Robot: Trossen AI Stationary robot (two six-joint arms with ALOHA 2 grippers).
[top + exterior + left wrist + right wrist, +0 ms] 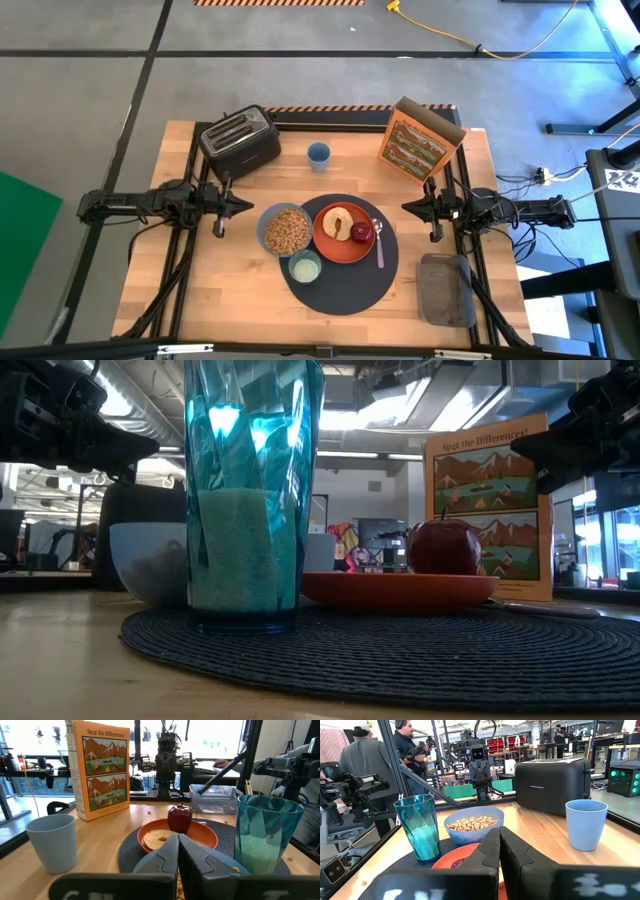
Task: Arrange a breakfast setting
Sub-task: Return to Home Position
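Breakfast set on mat, both arms out at the table sides, nothing held.

Near to far: round dark mat sits near-centre. On its near-left is the teal cup, part-filled w/ white grains. Behind it is the blue bowl of brown cereal, just left of the orange plate. Plate holds bagel half & red apple. Spoon lies on mat just right of plate. Grey tray is off mat, near-right. Left gripper is left of bowl and right gripper right of plate, each w/ fingers pressed together, empty. Far: light-blue cup at centre. Black toaster far-left, label too small to read. Orange box far-right reads "Spot the Differences!".
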